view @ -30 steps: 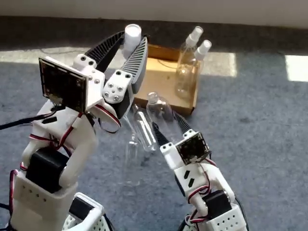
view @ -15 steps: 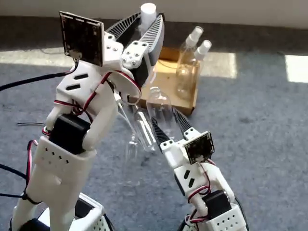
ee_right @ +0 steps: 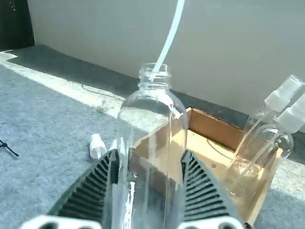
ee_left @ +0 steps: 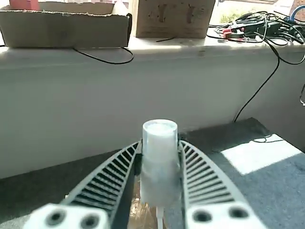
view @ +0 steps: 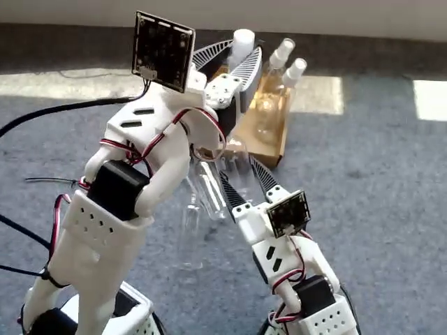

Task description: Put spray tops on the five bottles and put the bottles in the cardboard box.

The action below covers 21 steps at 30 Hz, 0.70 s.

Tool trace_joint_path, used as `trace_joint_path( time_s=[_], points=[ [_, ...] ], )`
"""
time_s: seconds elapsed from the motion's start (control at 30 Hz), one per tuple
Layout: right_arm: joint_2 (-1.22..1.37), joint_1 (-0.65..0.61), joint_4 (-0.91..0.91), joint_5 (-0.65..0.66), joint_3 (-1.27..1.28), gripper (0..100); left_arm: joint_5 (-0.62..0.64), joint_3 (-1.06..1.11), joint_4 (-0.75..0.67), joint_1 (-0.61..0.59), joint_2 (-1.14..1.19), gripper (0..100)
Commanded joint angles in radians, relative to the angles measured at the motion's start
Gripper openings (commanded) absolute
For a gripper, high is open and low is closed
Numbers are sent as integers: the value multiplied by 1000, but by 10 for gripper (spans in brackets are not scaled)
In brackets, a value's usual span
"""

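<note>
Your left arm (view: 133,202) and right arm (view: 279,258) wear white printed shells over black servo blocks (view: 115,190). Red, black and white cables (view: 122,148) loop along them. Each wrist carries a dark square circuit board (view: 163,50). Silver screws (view: 225,84) dot the base of the ribbed black fingers (ee_left: 102,183).

White spray top (view: 242,42): upright, top centre of high view, pinched in left gripper (ee_left: 159,143). Its thin dip tube (ee_right: 167,40) slants down, tip at mouth of clear uncapped bottle (ee_right: 147,138), which is upright, mid-frame, clamped in right gripper (ee_right: 150,160). Cardboard box (view: 274,155): shallow, open, upper centre-right. 2 capped bottles (view: 276,84) stand at its right end, touching. 2 bare bottles (view: 208,187) lie centre-frame. Spare top (ee_right: 96,145): lower left, right wrist view.
</note>
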Motion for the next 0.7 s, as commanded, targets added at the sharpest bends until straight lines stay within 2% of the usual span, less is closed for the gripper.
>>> trace_joint_path(
  time_s=[0.0, 0.13, 0.47, 0.67],
  points=[
    [-5, -2, -24, -9, -67, 5, 9, -45, 31, 18, -2, 5],
    [-5, -1, -30, -11, -70, 5, 9, -45, 46, 12, -4, 5],
    [5, -1, -289, -9, -73, 5, 9, -56, 3, -104, -2, 5],
    [7, -5, -206, -11, -200, 5, 9, -56, -20, -108, 1, 5]
  ],
)
